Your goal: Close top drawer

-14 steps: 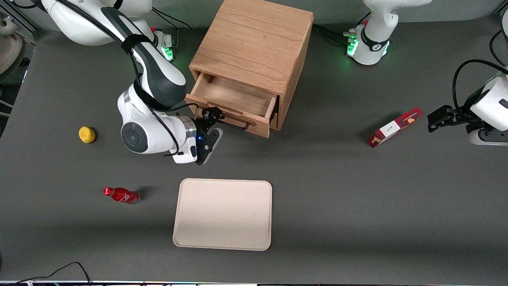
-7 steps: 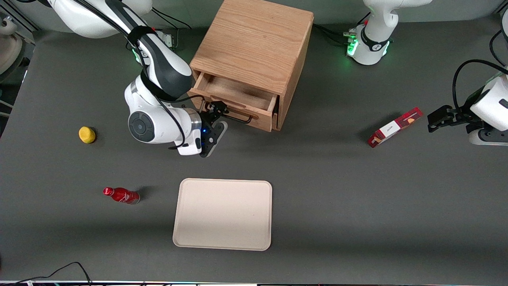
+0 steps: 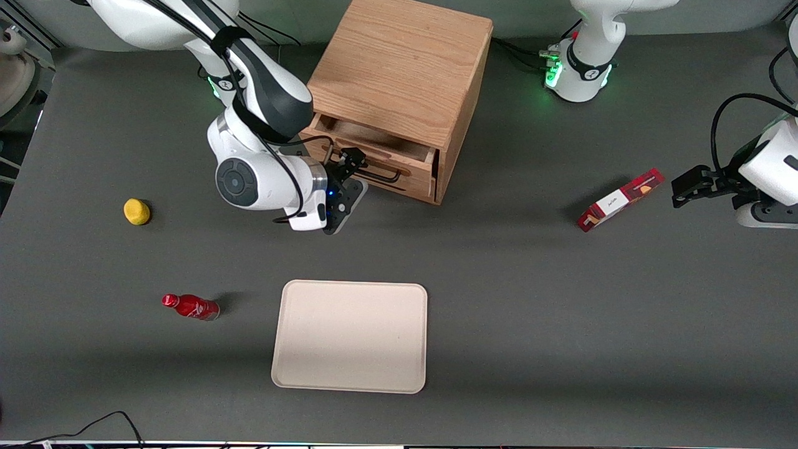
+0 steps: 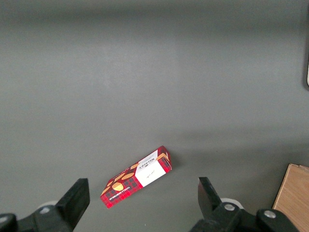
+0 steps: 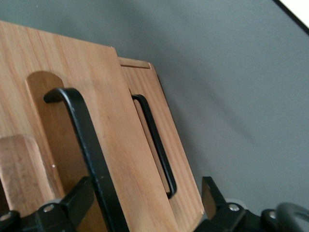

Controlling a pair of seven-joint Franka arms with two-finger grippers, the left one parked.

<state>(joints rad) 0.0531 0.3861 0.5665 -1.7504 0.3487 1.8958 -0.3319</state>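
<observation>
The top drawer (image 3: 413,178) of the oak cabinet (image 3: 399,68) stands partly open, with a narrow strip of its inside showing. Its black wire handle (image 3: 381,177) runs along the front. My right gripper (image 3: 353,159) is open, right at the drawer front near the handle's end toward the working arm. In the right wrist view the gripper (image 5: 147,203) straddles the top drawer's front (image 5: 116,145), and the handle (image 5: 82,140) lies between the fingers (image 5: 79,198). The lower drawer (image 5: 145,82) with its own black handle (image 5: 157,145) sits flush below.
A beige tray (image 3: 349,337) lies nearer the front camera. A red bottle (image 3: 190,307) and a yellow object (image 3: 136,211) lie toward the working arm's end. A red box (image 3: 620,199) lies toward the parked arm's end and shows in the left wrist view (image 4: 137,176).
The top drawer has slid farther into the cabinet, so less of its inside shows. My gripper and wrist have moved with it toward the cabinet.
</observation>
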